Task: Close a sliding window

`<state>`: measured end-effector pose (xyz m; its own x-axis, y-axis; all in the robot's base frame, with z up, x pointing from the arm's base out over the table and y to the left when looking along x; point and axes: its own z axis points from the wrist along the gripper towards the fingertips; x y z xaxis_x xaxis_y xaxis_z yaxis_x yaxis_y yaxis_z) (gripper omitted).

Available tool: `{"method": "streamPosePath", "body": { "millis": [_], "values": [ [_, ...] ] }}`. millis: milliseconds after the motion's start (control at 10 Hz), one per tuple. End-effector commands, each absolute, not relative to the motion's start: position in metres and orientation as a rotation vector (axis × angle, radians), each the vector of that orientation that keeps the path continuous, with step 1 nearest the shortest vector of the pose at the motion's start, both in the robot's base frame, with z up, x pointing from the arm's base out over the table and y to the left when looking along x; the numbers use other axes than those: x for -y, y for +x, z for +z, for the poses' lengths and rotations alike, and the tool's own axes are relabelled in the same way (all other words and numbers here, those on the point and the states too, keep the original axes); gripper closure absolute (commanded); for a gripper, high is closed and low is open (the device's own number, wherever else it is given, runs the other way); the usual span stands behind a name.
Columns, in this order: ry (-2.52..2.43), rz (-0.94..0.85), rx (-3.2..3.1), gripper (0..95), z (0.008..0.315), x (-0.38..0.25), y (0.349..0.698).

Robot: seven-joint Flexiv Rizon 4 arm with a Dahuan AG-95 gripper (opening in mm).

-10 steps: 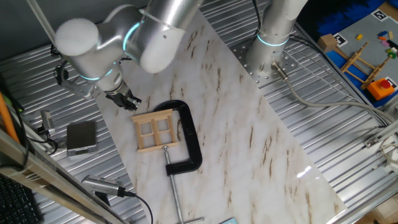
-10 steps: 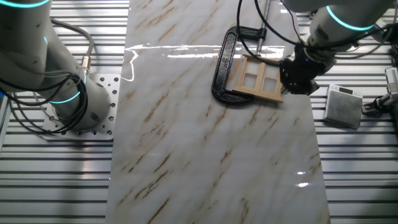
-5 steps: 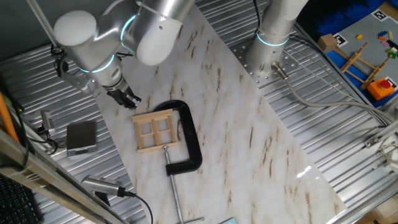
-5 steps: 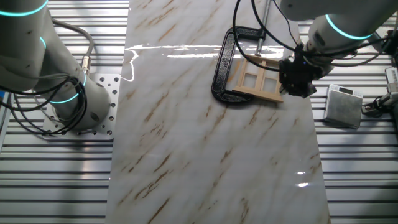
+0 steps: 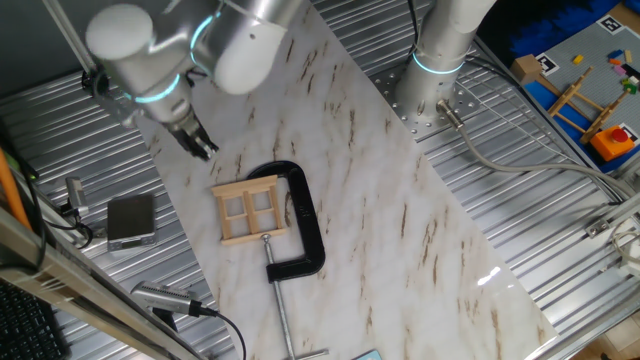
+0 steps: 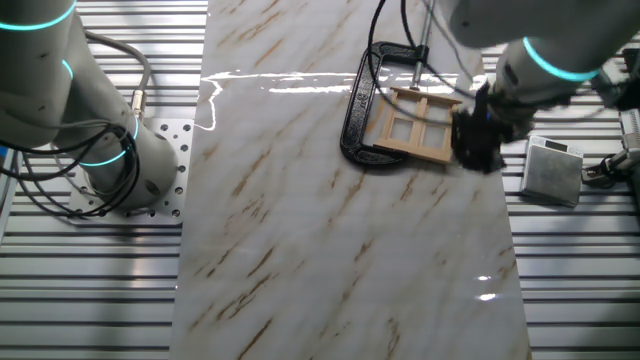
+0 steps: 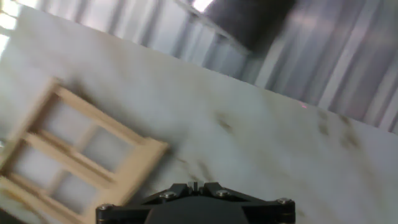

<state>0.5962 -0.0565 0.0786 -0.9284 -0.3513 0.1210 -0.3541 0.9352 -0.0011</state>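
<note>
The window (image 5: 250, 209) lies flat on the worktop (image 5: 400, 220), held in a black clamp (image 5: 304, 226); the end effector (image 5: 200, 147) hangs beside it holding nothing, its opening unclear, and must next reach the sash.

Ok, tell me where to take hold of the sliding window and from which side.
Probably the free edge of the sliding window nearest the gripper, fingers coming from above. It lies flat on the marble table, and the black C-clamp wraps its far edge, blocking that side.
</note>
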Motion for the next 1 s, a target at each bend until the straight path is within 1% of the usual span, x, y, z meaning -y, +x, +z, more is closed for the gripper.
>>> {"method": "streamPosePath", "body": {
  "millis": [100, 200, 500, 700, 1000],
  "values": [
    [0.760, -0.002, 2.926, 95.0, 0.070, 0.090, 0.599],
    [0.823, -0.006, 2.910, 95.0, 0.064, 0.104, 0.599],
    [1.006, 0.006, 2.847, 95.0, 0.057, 0.123, 0.593],
    [0.990, 0.065, 2.833, 95.0, 0.057, 0.125, 0.591],
    [0.935, 0.068, 2.853, 95.0, 0.057, 0.125, 0.591]
  ]
}}
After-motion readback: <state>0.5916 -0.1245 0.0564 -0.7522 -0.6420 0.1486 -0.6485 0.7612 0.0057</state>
